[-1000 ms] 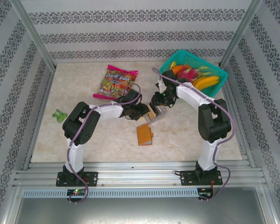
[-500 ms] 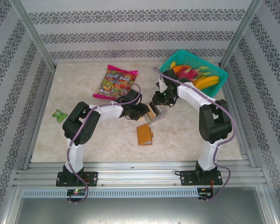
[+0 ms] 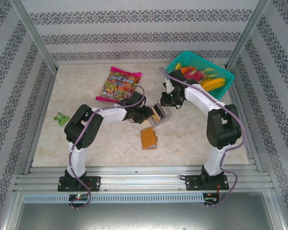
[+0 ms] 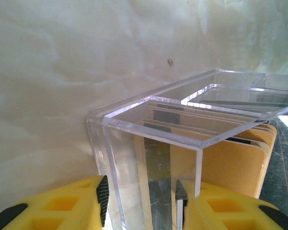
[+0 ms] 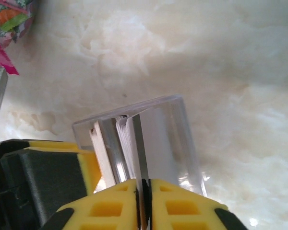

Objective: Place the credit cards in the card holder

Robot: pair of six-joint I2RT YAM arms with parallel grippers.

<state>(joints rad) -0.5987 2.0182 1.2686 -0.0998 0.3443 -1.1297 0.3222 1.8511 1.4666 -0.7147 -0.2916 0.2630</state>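
Right jaws pinching credit card [image 5: 140, 153] in clear tray [image 5: 173, 129]; left jaws gripping tray.

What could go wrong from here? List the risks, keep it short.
The right pincer pinches only the edge of a thin grey card; it could slip out or drag neighbours along.
The left pincer grips the clear acrylic slotted tray by one wall; pulling may twist it loose.
The orange-brown leather wallet looks folded shut, so the card has no pocket ready.
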